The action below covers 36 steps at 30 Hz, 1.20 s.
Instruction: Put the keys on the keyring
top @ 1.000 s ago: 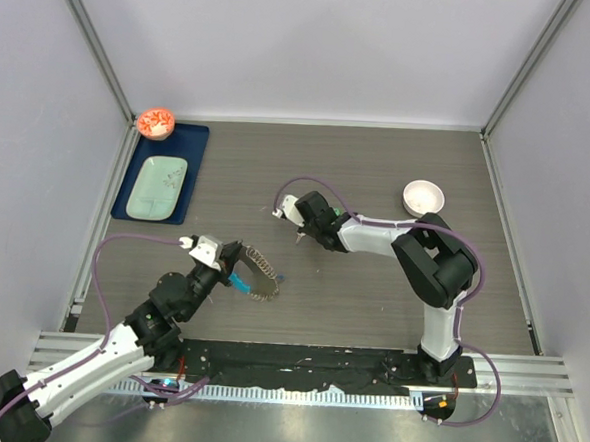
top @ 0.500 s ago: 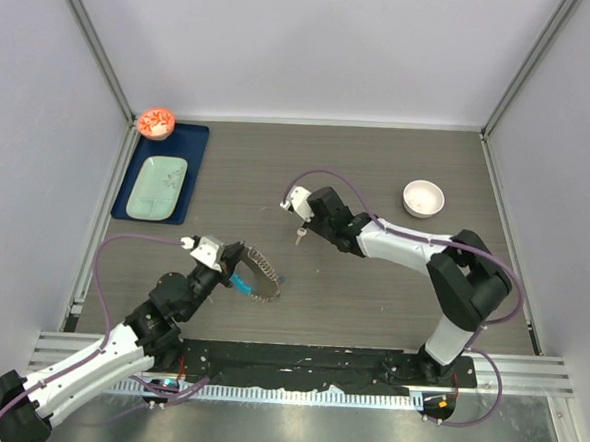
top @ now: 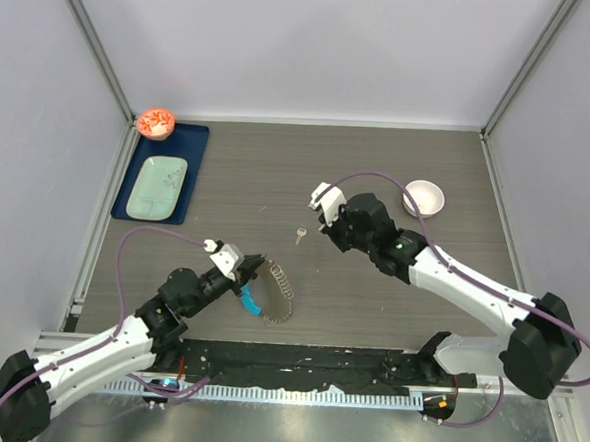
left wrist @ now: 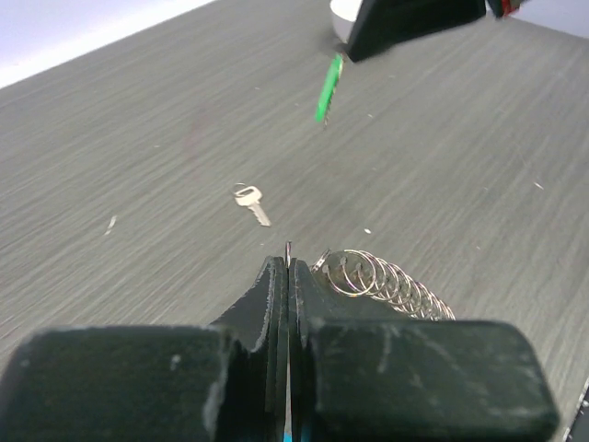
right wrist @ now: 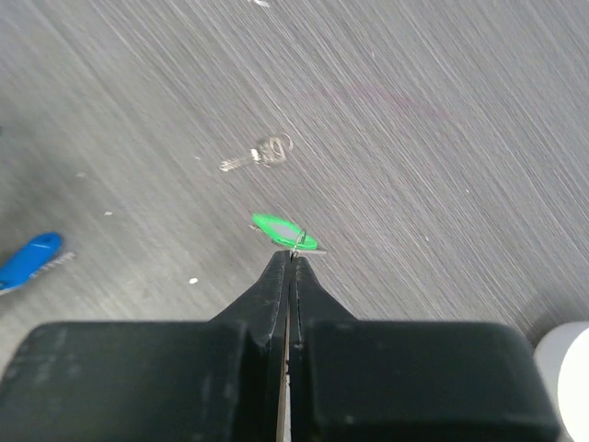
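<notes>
Metal rail (top: 526, 367) edges the near side of the counter (top: 378, 166), where both arms are bolted. Just beyond it, the left claw (top: 257, 272) is pressed together on the keyring (top: 281, 292). The top view shows the chain loop and a curved light-blue strap hanging at the fingertips. The left wrist view shows what the top view cannot: the jaws are fully together, a thin bit of metal pokes out at their tip, and the chain's coils lie just to their right.

Further out, the silver key (top: 300, 235) lies flat on the counter, well apart from the keyring and untouched. Beyond it, the right claw (top: 330, 229) is raised above the surface. From above, whatever it carries is too small to make out. Its own wrist view shows the jaws clamped on the green key (right wrist: 285, 232), above the counter. The keyring's bright-blue tag shows at that view's left edge. The left wrist view also shows this key dangling from the right claw.

A white bowl (top: 424, 197) sits near the right side. At the far left a blue tray (top: 196, 175) carries a pale green plate (top: 157, 186), with an orange dish (top: 156, 122) at its far corner. The counter is grey wood grain with a few pale flecks, enclosed by plain pale walls (top: 316, 42).
</notes>
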Available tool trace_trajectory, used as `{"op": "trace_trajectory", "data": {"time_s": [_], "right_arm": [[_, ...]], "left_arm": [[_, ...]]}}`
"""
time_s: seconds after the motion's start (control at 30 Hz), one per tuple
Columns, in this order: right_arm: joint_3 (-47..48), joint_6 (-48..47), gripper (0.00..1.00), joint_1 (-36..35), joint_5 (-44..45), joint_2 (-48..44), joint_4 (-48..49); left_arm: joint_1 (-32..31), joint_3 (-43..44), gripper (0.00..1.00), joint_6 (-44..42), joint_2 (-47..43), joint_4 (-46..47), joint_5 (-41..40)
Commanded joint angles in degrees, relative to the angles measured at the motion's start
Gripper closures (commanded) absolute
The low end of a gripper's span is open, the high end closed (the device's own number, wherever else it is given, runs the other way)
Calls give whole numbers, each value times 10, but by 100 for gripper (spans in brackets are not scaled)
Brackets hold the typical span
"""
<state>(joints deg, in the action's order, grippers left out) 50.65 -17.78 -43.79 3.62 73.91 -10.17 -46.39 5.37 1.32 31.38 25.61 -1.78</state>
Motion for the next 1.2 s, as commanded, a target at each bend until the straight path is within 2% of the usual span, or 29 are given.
{"op": "trace_trajectory", "data": {"time_s": [0.0,0.23,0.5,0.8,1.17], "right_arm": [[-6,30,99,-2,-80,-73,-7],[-15,28,99,-2,-164,-150,-28],[7,10,99,-2,-264,-169,-107],[10,0,99,-2,-310,-184,-164],[-8,2,99,-10,-330,-208,-175]], "left_arm": [[1,24,100,-11,33,97,79],[1,51,100,-67,76,126,154],[0,90,100,-94,123,139,242],[1,133,100,-100,208,146,362],[1,177,100,-93,271,156,404]]}}
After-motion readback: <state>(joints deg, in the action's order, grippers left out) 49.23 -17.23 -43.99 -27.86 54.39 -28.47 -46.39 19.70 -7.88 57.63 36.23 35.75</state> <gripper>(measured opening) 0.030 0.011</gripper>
